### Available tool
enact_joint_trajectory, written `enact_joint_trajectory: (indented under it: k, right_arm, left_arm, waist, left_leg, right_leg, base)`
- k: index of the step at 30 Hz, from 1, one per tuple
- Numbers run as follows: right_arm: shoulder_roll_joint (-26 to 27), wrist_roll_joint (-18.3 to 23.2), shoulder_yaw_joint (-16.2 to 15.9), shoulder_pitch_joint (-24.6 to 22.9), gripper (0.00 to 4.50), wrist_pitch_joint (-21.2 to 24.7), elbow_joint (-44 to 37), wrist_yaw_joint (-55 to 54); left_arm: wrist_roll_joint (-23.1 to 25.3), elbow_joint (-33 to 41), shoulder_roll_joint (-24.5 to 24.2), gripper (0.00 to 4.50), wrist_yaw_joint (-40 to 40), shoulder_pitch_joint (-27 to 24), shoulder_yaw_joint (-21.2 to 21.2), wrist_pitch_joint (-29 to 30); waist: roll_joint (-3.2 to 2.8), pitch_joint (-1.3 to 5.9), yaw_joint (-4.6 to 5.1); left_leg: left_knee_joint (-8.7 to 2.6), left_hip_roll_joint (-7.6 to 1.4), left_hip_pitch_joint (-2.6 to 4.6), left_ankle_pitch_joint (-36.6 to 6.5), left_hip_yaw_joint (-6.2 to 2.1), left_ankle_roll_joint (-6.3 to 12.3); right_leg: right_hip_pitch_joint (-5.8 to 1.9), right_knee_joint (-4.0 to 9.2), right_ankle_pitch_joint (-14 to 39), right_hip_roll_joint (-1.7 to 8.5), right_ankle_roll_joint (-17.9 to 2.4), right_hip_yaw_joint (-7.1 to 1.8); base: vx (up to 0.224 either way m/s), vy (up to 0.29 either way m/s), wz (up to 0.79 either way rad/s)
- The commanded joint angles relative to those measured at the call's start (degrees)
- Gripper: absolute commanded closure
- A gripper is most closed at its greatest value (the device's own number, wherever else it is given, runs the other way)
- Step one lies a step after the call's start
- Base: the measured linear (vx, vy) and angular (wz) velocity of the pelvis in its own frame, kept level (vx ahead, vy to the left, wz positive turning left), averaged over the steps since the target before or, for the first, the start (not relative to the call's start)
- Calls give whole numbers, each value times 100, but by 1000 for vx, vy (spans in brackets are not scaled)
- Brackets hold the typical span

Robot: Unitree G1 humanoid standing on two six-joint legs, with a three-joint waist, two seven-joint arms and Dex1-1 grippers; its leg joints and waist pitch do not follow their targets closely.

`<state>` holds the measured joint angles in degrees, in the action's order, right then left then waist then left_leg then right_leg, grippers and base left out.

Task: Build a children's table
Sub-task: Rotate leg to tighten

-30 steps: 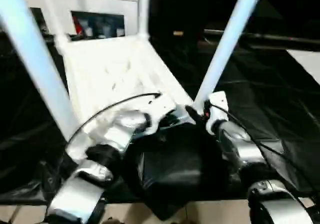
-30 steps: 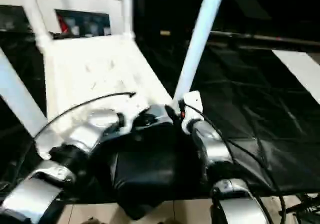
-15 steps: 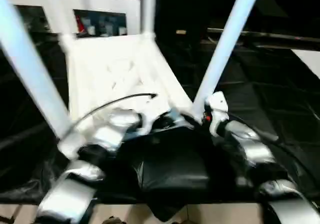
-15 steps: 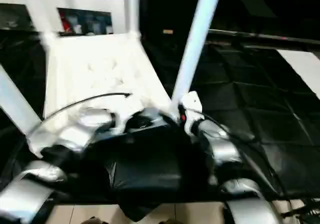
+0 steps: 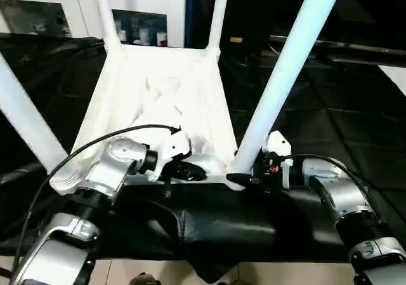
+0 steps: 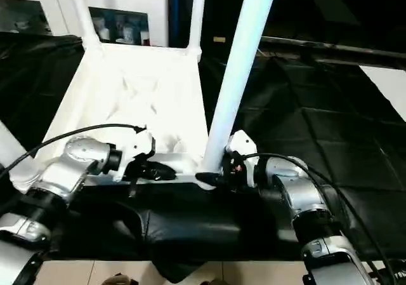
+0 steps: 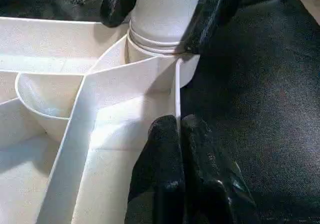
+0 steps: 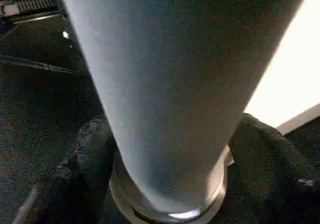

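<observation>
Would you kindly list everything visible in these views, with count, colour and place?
tabletop: one, white, lying underside up on the black covering, ribs showing.
legs: four, white, standing up from the corner sockets; two near, two far.
black covering: one, black, spread under and around the tabletop.
cabinet: one, white with glass fronts, behind the far edge.
cables: black, running along both forearms.
left gripper: one, black, shut on the tabletop's near rim wall.
right gripper: one, black, fingers either side of the near right leg's base at its socket.
forearms: two, silver, at the bottom of the head views.
</observation>
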<state>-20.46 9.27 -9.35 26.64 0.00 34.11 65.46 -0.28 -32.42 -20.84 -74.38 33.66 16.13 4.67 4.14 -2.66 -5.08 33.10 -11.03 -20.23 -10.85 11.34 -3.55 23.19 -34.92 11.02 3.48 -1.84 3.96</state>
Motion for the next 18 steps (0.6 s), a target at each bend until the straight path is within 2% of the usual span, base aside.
enact_joint_trajectory:
  k: [1,3,4,5,6,8,10,11,13,14,15,16,17,18]
  right_arm:
    - [-70,69,124,-5,133,70,-138,-6]
    - [-28,81,129,-51,143,100,-146,-22]
    - [1,93,128,-77,143,127,-153,-48]
    - [58,146,141,-120,172,184,-160,-86]
    - [72,151,148,-127,178,189,-156,-109]
    - [252,132,285,-125,182,175,53,-591]
    - [377,83,390,-92,189,214,238,-1025]
    - [510,-37,446,-67,194,254,445,-1533]
    - [703,-174,501,-47,198,307,643,-2177]
    - [782,-205,527,-42,198,337,688,-2404]
    - [1042,-228,634,0,199,395,781,-3028]
    - [1298,-238,735,81,199,412,915,-3620]
    - [1412,-239,780,123,199,427,982,-3878]
    - [1533,-237,826,181,200,455,1057,-4138]
  left_arm:
    - [-143,161,74,450,-295,-87,144,2]
    - [-136,167,90,450,-228,-94,120,-21]
    - [-146,174,107,450,-184,-103,97,-16]
    - [-155,192,150,450,-68,-118,67,-15]
    - [-145,185,160,450,-26,-117,60,-17]
    - [48,-3,287,450,534,-61,9,-76]
    - [161,-143,392,450,921,-5,-29,-90]
    - [263,-303,561,450,1389,76,-78,-47]
    - [375,-480,791,450,1906,188,-111,27]
    - [408,-531,870,450,2046,226,-110,52]
    - [475,-663,1113,450,2399,328,-98,123]
    - [503,-760,1359,450,2658,410,-80,168]
    - [509,-798,1469,450,2755,444,-69,188]
    - [524,-840,1582,450,2851,478,-41,215]
  waist:
    - [26,315,-2]
    - [10,314,-7]
    - [36,311,-4]
    - [21,305,-6]
    - [19,302,-6]
    - [25,293,2]
    - [23,283,13]
    - [22,282,17]
    - [11,262,46]
    - [27,267,66]
    - [-25,261,77]
    - [-14,259,100]
    - [-31,258,118]
    - [-12,270,144]
  left_leg:
    - [-335,-290,24,-782,-115,338]
    - [-328,-283,31,-756,-109,359]
    - [-328,-285,26,-764,-108,367]
    - [-332,-288,29,-807,-112,354]
    - [-333,-289,32,-834,-113,343]
    - [-342,-291,41,-897,-118,303]
    - [-349,-279,50,-1044,-128,210]
    - [-353,-278,46,-1065,-131,194]
    - [-378,-283,71,-1275,-159,42]
    - [-378,-276,58,-1291,-160,20]
    - [-382,-278,80,-1393,-167,-23]
    - [-384,-279,87,-1493,-176,-68]
    - [-388,-267,86,-1520,-173,-79]
    - [-392,-265,79,-1551,-190,-113]
  right_leg:
    - [-313,387,890,513,-1134,-323]
    - [-305,387,868,511,-1158,-324]
    - [-310,392,911,511,-1150,-321]
    - [-304,402,1015,522,-1132,-322]
    - [-301,408,1071,524,-1122,-323]
    - [-282,427,1213,525,-1083,-328]
    - [-276,475,1603,533,-980,-320]
    - [-272,483,1690,530,-938,-321]
    - [-245,524,2118,534,-810,-311]
    - [-255,531,2179,531,-772,-312]
    - [-223,550,2299,538,-728,-323]
    - [-213,561,2374,537,-703,-321]
    - [-206,577,2413,534,-683,-326]
    - [-215,576,2450,541,-668,-317]
  base:
    - [0,0,0]
    - [0,0,0]
    - [0,0,0]
    - [0,0,0]
    - [0,0,0]
    - [0,0,0]
    - [0,0,0]
    - [0,0,0]
    - [0,0,0]
    - [0,0,0]
    - [0,0,0]
    - [0,0,0]
    - [0,0,0]
    - [0,0,0]
